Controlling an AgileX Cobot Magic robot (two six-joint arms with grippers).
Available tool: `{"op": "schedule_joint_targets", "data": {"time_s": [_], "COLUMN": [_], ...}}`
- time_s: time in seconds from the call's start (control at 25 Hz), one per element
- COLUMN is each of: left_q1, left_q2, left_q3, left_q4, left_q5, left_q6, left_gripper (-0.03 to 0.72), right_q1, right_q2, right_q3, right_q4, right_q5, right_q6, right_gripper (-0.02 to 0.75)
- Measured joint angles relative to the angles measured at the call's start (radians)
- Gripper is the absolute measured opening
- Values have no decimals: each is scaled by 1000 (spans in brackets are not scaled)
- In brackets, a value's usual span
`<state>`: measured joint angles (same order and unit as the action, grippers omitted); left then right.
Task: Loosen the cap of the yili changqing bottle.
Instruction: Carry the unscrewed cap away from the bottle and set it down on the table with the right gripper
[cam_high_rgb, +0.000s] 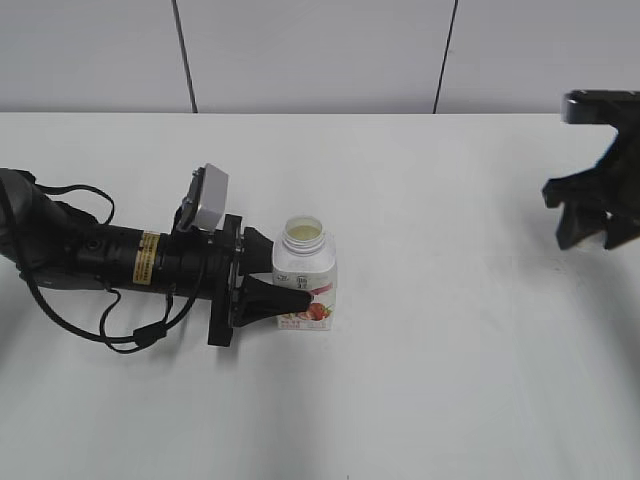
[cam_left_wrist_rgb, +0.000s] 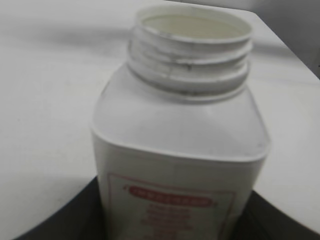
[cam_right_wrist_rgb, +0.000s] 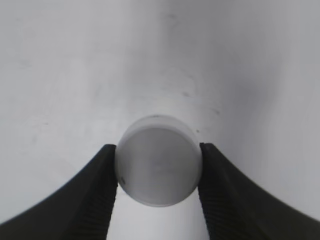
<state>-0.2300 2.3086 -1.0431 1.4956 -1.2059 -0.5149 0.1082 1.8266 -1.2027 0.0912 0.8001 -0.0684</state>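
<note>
The yili changqing bottle (cam_high_rgb: 305, 278) stands upright on the white table (cam_high_rgb: 440, 350) with its threaded neck open, and the left gripper (cam_high_rgb: 292, 292) reaches in from the bottle's left side with its black fingers pressed on the body of the bottle. The cap (cam_right_wrist_rgb: 158, 160) is off the bottle. It is pinched between the two fingers (cam_right_wrist_rgb: 95, 192) of the right gripper (cam_right_wrist_rgb: 158, 192), which is raised well apart to the bottle's right.

Bottle label (cam_left_wrist_rgb: 170, 202) blurred — lower part cut off by frame edge
</note>
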Motion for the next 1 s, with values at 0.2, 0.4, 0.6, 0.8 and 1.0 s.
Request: {"op": "schedule_joint_targets", "data": {"time_s": [0.2, 0.4, 0.6, 0.8, 1.0], "left_q1": [0, 0, 0, 0, -1], "left_q2": [0, 0, 0, 0, 0], "left_q3": [0, 0, 0, 0, 0], "left_q4": [0, 0, 0, 0, 0], "left_q5": [0, 0, 0, 0, 0], "left_q6": [0, 0, 0, 0, 0], "left_gripper": [376, 376, 376, 376, 376], "right_q1": [-132, -184, -186, -186, -186], "right_q2": [-55, -56, -15, 26, 55], "right_q3": [226, 307, 310, 312, 312], "right_q4": [20, 74, 86, 86, 86], "right_q5": [-188, -297, -320, -329, -336], "right_q6": [33, 37, 37, 37, 38], "right_gripper": [395, 395, 395, 395, 395]}}
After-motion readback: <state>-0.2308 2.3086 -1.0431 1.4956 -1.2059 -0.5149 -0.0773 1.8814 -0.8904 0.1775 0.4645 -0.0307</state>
